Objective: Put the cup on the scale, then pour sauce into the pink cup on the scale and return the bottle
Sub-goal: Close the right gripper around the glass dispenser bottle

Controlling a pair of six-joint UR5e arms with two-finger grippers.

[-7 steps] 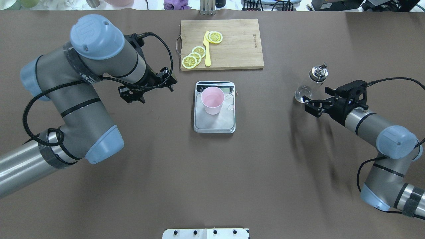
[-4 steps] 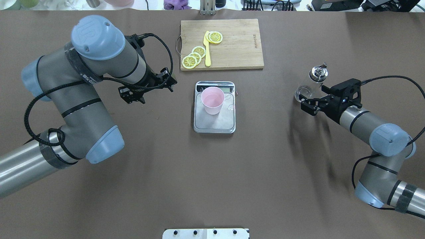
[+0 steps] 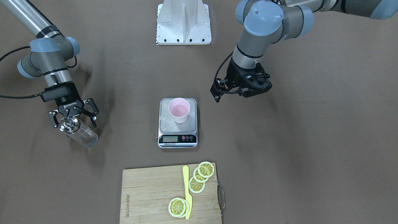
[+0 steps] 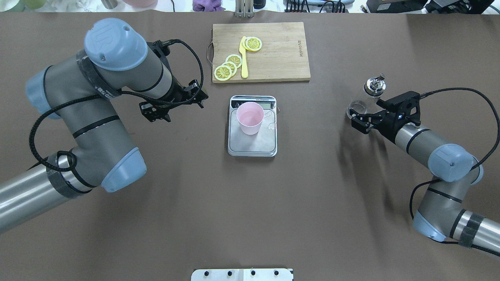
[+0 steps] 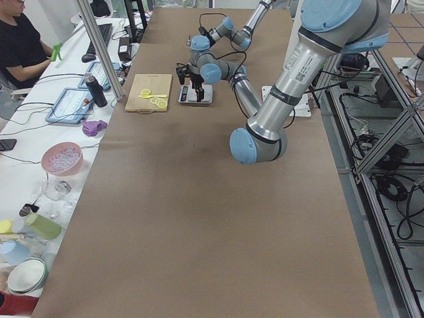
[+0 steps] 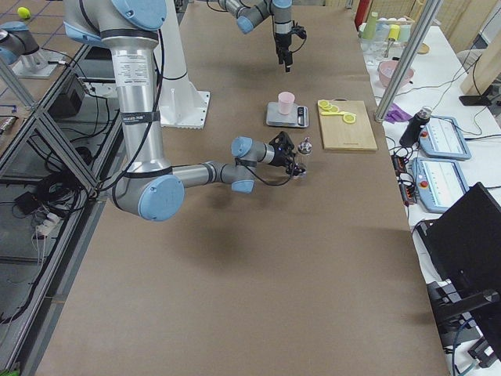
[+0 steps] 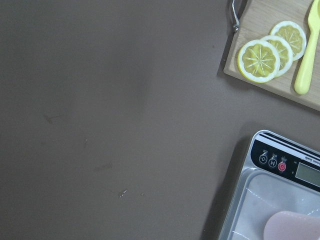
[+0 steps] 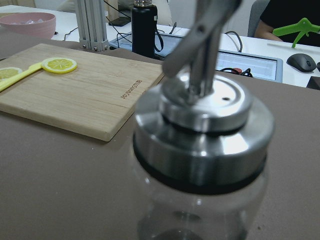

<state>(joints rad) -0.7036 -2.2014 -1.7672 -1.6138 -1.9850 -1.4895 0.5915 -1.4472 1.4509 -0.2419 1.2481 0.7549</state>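
Observation:
The pink cup [image 4: 250, 117] stands upright on the scale [image 4: 254, 146] at the table's middle; both also show in the front view, cup [image 3: 179, 109] and scale [image 3: 177, 139]. The clear glass bottle [image 4: 371, 91] with its metal pourer cap stands upright at the right, and fills the right wrist view [image 8: 202, 130]. My right gripper [image 4: 358, 119] is open, right at the bottle, with its fingers on either side of the cap in the front view [image 3: 73, 119]. My left gripper [image 4: 174, 106] hangs open and empty, left of the scale.
A wooden cutting board [image 4: 277, 58] with lemon slices [image 4: 228, 66] and a yellow knife [image 4: 243, 58] lies behind the scale. The robot's white base plate [image 3: 183, 25] is at the near edge. The left wrist view shows the scale's corner [image 7: 272, 160] and bare brown table.
My right arm has moved forward and left, bringing its open gripper up to the bottle. The left arm, cup and scale have barely moved.

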